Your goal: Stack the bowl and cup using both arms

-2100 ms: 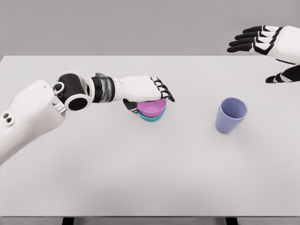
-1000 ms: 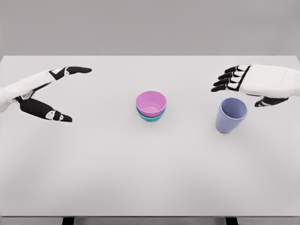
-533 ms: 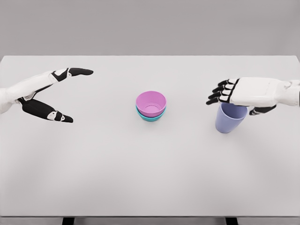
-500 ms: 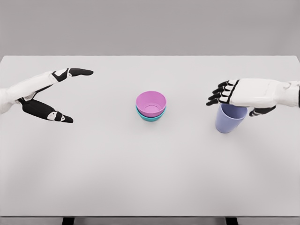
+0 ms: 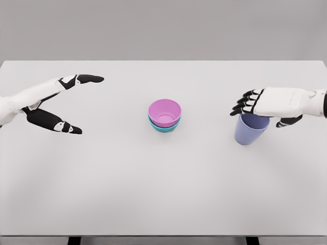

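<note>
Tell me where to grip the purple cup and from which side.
Grip the purple cup around its upper wall, just under the rim, coming from above right where the right hand hovers. It stands upright and flares toward the top, so fingers probably seat best there.

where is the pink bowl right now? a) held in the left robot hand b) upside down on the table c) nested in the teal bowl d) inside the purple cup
c: the pink plastic bowl sits upright inside the teal plastic bowl mid-table, apart from both hands.

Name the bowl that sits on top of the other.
The pink bowl. It is nested inside the teal bowl, of which only the lower rim shows beneath it.
</note>
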You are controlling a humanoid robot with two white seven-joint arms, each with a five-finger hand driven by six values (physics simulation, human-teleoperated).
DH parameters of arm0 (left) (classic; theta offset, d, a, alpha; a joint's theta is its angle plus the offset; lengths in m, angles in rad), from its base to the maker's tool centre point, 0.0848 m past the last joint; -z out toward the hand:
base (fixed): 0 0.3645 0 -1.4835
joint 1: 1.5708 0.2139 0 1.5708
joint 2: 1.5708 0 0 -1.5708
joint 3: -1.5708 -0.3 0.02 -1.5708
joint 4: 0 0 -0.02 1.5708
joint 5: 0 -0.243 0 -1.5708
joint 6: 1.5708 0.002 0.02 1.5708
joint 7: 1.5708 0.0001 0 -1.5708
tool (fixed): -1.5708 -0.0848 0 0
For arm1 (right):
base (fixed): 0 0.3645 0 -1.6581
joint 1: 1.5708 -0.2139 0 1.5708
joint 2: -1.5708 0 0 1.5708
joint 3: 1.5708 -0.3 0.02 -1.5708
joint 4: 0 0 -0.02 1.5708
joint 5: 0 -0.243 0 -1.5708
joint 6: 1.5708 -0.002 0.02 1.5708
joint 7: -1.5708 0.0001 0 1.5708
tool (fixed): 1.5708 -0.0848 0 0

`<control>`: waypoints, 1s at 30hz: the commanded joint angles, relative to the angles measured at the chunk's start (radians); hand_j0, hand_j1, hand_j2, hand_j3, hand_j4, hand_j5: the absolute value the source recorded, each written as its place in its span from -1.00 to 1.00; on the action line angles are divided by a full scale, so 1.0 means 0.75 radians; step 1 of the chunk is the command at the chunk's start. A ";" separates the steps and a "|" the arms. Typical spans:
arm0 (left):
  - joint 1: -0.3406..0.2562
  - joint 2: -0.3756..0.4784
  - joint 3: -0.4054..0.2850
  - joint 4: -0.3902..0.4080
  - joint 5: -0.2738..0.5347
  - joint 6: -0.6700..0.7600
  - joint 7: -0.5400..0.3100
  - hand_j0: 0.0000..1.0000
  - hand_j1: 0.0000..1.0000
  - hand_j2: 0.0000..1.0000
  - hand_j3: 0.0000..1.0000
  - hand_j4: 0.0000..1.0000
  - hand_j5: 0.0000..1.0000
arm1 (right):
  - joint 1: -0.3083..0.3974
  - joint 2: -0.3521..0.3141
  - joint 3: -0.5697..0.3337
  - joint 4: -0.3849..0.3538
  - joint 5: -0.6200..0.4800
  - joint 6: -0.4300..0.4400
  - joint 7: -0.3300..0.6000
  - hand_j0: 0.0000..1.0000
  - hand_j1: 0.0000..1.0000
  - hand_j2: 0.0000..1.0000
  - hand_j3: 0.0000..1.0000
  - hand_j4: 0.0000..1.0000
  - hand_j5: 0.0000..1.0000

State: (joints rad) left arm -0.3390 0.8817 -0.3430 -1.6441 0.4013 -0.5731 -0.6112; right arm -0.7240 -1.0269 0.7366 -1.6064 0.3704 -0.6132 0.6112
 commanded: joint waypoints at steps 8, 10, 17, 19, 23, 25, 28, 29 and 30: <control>0.000 -0.006 -0.001 0.000 0.009 0.001 0.000 1.00 1.00 1.00 1.00 1.00 1.00 | -0.035 0.050 0.079 0.076 0.052 0.003 0.000 1.00 1.00 1.00 1.00 1.00 1.00; 0.000 -0.006 -0.001 0.000 0.011 0.001 0.000 1.00 1.00 1.00 1.00 1.00 1.00 | -0.035 0.050 0.081 0.076 0.052 0.003 0.000 1.00 1.00 1.00 1.00 1.00 1.00; 0.000 -0.006 -0.001 0.000 0.011 0.001 0.000 1.00 1.00 1.00 1.00 1.00 1.00 | -0.035 0.050 0.104 0.074 0.052 0.003 0.000 1.00 1.00 1.00 1.00 1.00 1.00; 0.000 -0.006 -0.001 0.000 0.009 0.001 0.000 1.00 1.00 1.00 1.00 1.00 1.00 | -0.035 0.050 0.104 0.064 0.052 0.003 0.000 1.00 1.00 1.00 1.00 1.00 1.00; 0.000 -0.024 -0.001 0.000 0.009 0.001 0.000 1.00 1.00 1.00 1.00 1.00 1.00 | -0.037 0.050 0.102 0.064 0.050 0.003 0.000 0.82 0.82 0.82 0.82 0.82 0.82; 0.000 -0.024 -0.001 0.000 0.009 0.001 0.000 1.00 1.00 1.00 1.00 1.00 1.00 | -0.047 0.050 0.098 0.068 0.034 0.003 0.000 0.48 0.48 0.48 0.48 0.48 0.48; 0.000 -0.024 -0.001 0.000 0.009 0.001 0.000 1.00 1.00 1.00 1.00 1.00 1.00 | -0.049 0.050 0.081 0.072 0.026 0.003 0.000 0.14 0.14 0.14 0.14 0.14 0.14; 0.000 -0.024 -0.001 0.000 0.009 0.001 0.000 1.00 1.00 1.00 1.00 1.00 1.00 | -0.053 0.050 0.081 0.072 0.026 0.003 0.000 0.06 0.06 0.06 0.06 0.06 0.06; 0.000 -0.022 -0.001 0.000 0.009 0.001 0.000 1.00 1.00 1.00 1.00 1.00 1.00 | -0.053 0.050 0.081 0.072 0.026 0.003 0.000 0.03 0.03 0.03 0.03 0.03 0.03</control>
State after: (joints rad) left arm -0.3390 0.8635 -0.3438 -1.6441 0.3999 -0.5747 -0.6112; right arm -0.7639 -0.9884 0.8019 -1.5539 0.3961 -0.6125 0.6103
